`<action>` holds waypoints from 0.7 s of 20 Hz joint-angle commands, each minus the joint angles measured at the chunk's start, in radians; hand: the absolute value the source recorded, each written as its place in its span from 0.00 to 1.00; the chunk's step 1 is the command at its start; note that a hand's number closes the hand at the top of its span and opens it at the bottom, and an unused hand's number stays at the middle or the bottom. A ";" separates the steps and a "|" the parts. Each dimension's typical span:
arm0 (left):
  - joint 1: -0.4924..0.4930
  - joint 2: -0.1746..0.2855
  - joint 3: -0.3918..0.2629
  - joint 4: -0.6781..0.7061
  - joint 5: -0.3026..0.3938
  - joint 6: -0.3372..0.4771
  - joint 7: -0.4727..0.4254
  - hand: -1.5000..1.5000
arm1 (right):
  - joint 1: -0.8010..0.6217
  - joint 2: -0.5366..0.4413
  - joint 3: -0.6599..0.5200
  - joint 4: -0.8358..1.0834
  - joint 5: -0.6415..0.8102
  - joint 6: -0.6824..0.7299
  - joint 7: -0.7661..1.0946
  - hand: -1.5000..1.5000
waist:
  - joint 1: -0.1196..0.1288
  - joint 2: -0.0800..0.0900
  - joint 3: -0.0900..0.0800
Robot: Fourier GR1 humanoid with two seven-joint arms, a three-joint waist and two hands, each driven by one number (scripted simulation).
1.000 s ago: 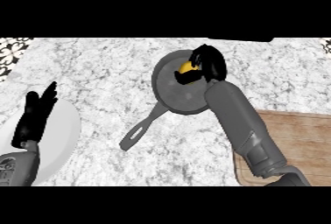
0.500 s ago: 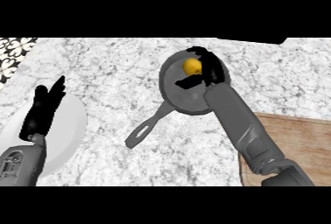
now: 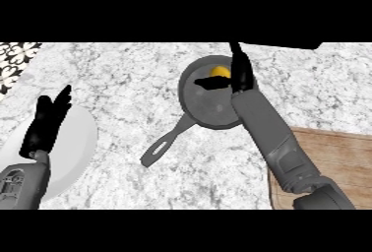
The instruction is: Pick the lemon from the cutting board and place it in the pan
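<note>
The yellow lemon (image 3: pixel 220 72) lies inside the dark grey pan (image 3: pixel 207 106), near its far rim. My right hand (image 3: pixel 242 78) hovers over the pan's right side, just right of the lemon. Its fingers are straight and point away from me, and its thumb sticks out leftward below the lemon. The hand is open and holds nothing. The pan's handle (image 3: pixel 163 147) points toward the lower left. At the lower right lies the wooden cutting board (image 3: pixel 338 150), partly under my right forearm. My left hand (image 3: pixel 45 123) rests open at the left, fingers up.
A white plate (image 3: pixel 76 147) lies at the left edge, partly under my left hand and forearm. A patterned tile patch (image 3: pixel 15 54) shows at the top left corner. The marble counter (image 3: pixel 123 83) stretches between plate and pan.
My right hand has uncurled from the lemon and its fingers now stand straight. The lemon stays in the pan. My left hand has stayed nearly still.
</note>
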 commanded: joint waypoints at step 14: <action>0.142 0.034 0.085 -0.013 0.022 0.017 -0.054 0.50 | 0.116 -0.162 -0.111 -0.128 -0.147 0.092 -0.073 0.00 | -0.125 -0.043 -0.003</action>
